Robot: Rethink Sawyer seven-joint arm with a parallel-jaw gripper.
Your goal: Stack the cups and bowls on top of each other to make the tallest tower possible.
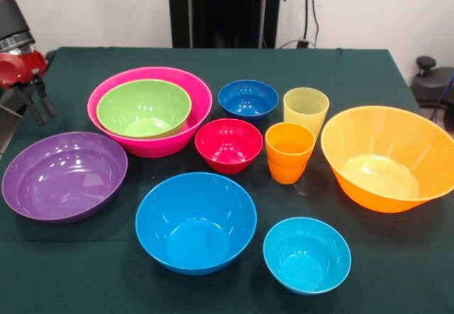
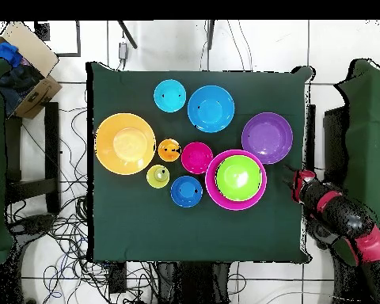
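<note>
Bowls and cups sit spread over the green tabletop [image 1: 213, 59], nothing stacked except one pair: the lime green bowl [image 1: 144, 108] rests inside the large pink bowl [image 1: 181, 133], off-centre toward the pink bowl's left side in the front view. Purple bowl [image 1: 64, 176] stands alone just beside the pink one, near the tabletop edge where the arm is. Sky blue bowl [image 1: 195, 222] sits at the front, with the small cyan bowl [image 1: 306, 254] beside it. Small red bowl [image 1: 228, 145] is in the middle, right next to the pink bowl; the dark blue bowl [image 1: 247, 100] sits behind it. Orange cup [image 1: 289, 152] stands upright beside the red bowl, the pale yellow cup [image 1: 306, 110] upright just behind it, the two close together. Large orange bowl [image 1: 386, 158] sits apart at the right side in the front view. All open side up. Red and black arm hangs off the tabletop's edge; its hand [image 1: 35, 105] points down with two dark fingers [image 1: 47, 103] spread apart, holding nothing, near the purple bowl but clear of it. In the overhead view the hand [image 2: 292, 179] sits at the tabletop's edge, between purple and pink bowls' level.
</note>
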